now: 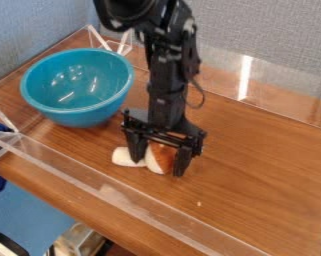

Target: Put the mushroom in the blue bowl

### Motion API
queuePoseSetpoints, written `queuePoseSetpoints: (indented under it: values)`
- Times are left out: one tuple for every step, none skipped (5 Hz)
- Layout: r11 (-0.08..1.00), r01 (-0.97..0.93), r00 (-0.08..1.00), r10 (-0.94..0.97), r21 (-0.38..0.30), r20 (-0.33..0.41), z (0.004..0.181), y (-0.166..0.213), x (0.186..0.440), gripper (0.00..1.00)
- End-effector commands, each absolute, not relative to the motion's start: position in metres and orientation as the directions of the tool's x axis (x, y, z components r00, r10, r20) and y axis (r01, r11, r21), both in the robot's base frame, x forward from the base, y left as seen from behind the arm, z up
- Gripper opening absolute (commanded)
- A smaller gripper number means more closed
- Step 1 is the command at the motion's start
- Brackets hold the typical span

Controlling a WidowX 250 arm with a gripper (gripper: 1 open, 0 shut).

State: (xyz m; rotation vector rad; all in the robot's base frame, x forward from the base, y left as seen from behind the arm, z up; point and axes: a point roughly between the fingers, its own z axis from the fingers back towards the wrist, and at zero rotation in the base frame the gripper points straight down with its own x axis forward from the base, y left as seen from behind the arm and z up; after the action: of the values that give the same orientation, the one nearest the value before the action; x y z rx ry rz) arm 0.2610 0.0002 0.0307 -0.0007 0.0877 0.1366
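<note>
Mushroom [147, 158] first: it lies on its side on the wooden table [256, 170], and nothing of the task is done yet beyond the approach. It is not lifted and not in the bowl [77, 88], which sits empty.

The gripper [159, 158] points straight down with its black fingers [129, 146] spread wide, one on each side of the mushroom's cap. Between them the cap's cream underside shows toward the left finger and a bit of its reddish-brown top toward the right one. The tips look to be at or close to the table top, though whether they touch the wood or the mushroom cannot be told from this view. The jaws have not pinched anything, though there is no clear space between them and the toy, as far as one can see.

So the mushroom's cap sits between the fingers, the stem sticking out past the left one, with the toy's long axis running across the gap.

Outward from there, taking the mushroom as the landmark: the bowl stands up and to the left of it, well apart, near the back left corner of the table. A clear low wall [276, 80] runs along the table's edges behind and in front of it.

Left to do, by my reading: close on the mushroom, raise it, carry it over the bowl and let go.
</note>
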Motion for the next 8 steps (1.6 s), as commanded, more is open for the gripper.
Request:
queuePoseSetpoints:
  values:
    - [0.985, -0.174, 0.984, 0.175, 0.011, -0.046, 0.027, 0.008, 0.269, 1.00]
    - [0.982, -0.187, 0.982, 0.187, 0.001, -0.024, 0.024, 0.010, 0.274, 1.00]
    - [0.980, -0.197, 0.980, 0.197, -0.007, -0.003, 0.022, 0.011, 0.279, 1.00]
    - [0.979, -0.206, 0.978, 0.206, -0.011, 0.015, 0.020, 0.013, 0.284, 1.00]
    - [0.977, -0.213, 0.977, 0.213, -0.010, 0.027, 0.019, 0.015, 0.288, 1.00]
    - [0.976, -0.218, 0.975, 0.218, -0.009, 0.035, 0.019, 0.016, 0.291, 1.00]
    - [0.975, -0.223, 0.974, 0.223, -0.008, 0.037, 0.018, 0.016, 0.293, 1.00]
    - [0.974, -0.227, 0.973, 0.228, -0.008, 0.039, 0.018, 0.016, 0.294, 1.00]
